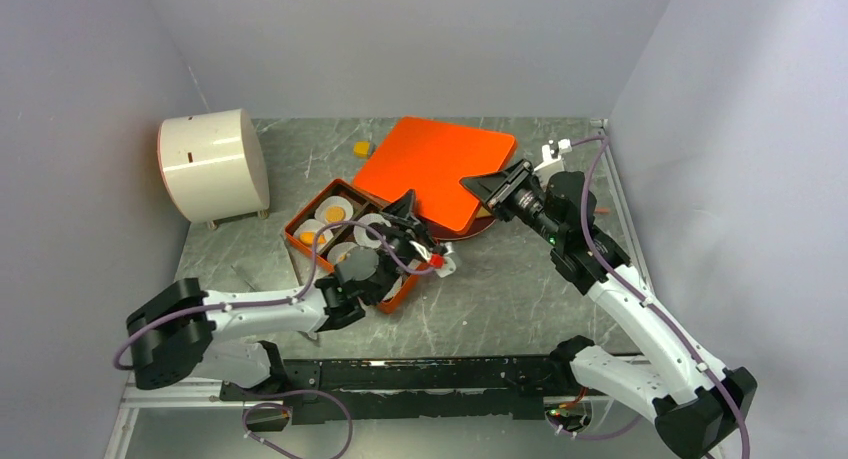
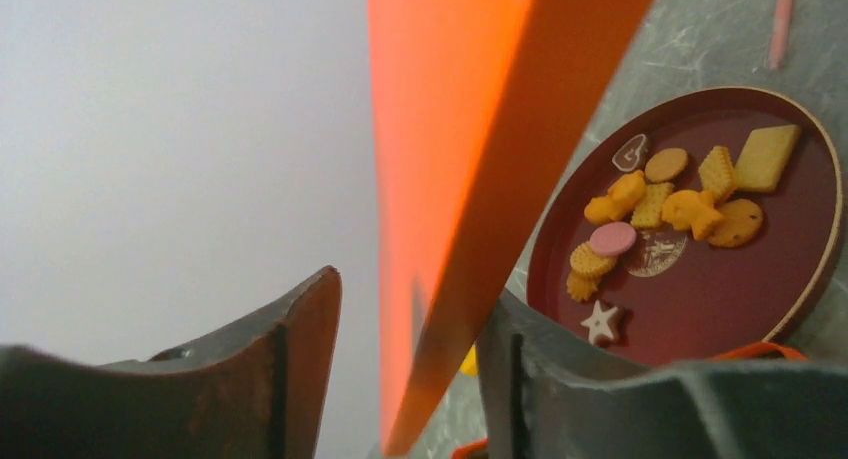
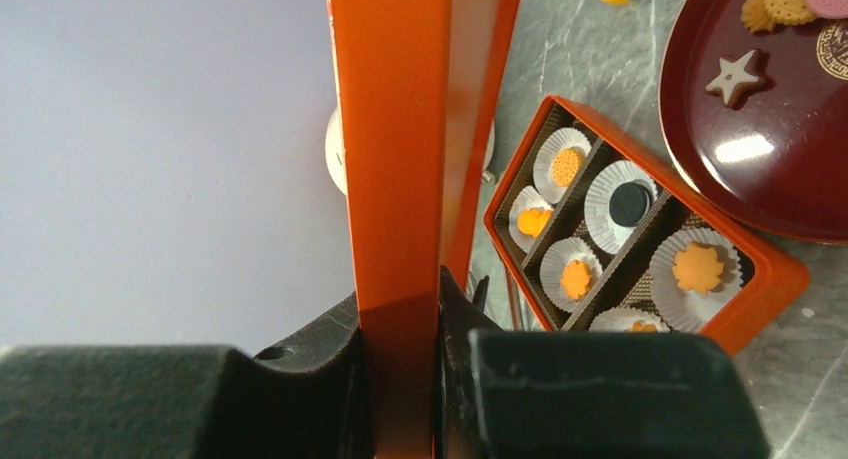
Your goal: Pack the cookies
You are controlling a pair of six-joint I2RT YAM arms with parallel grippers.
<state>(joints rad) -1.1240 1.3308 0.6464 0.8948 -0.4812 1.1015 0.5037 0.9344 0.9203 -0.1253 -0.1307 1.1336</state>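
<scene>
Orange lid [image 1: 430, 164]: flat, glossy, square with rounded corners, held tilted above the surface [image 1: 520, 289]. My right gripper [image 3: 400, 299] is clamped on one edge, both fingers flat against the lid. My left gripper [image 2: 410, 294] straddles another edge of the same lid with its jaws parted. There is a clear gap on one side, so it has no grip.

The cookies [image 2: 690, 209] are in two places. One loose bunch lies on a round dark-red plate [image 2: 760, 279] just past my left gripper, partly under the lid. It has yellow and orange waffle squares, rounds and flowers, a pink round [image 2: 612, 239] and a white star [image 2: 601, 322]. The rest sit in an orange box [image 3: 770, 279] with brown dividers beside the plate, each in a pleated white paper cup [image 3: 598, 211]. Most are orange flowers and rounds, plus one dark round [image 3: 630, 204]. The box is under my left arm, well apart from my right gripper. One yellow block [image 1: 361, 149] lies alone on the surface left of the lid.

A gold emblem [image 2: 655, 251] sits at the plate's centre, too small to read. The surface is grey and marbled. A white drum [image 1: 212, 166] lies on its side at far left.
</scene>
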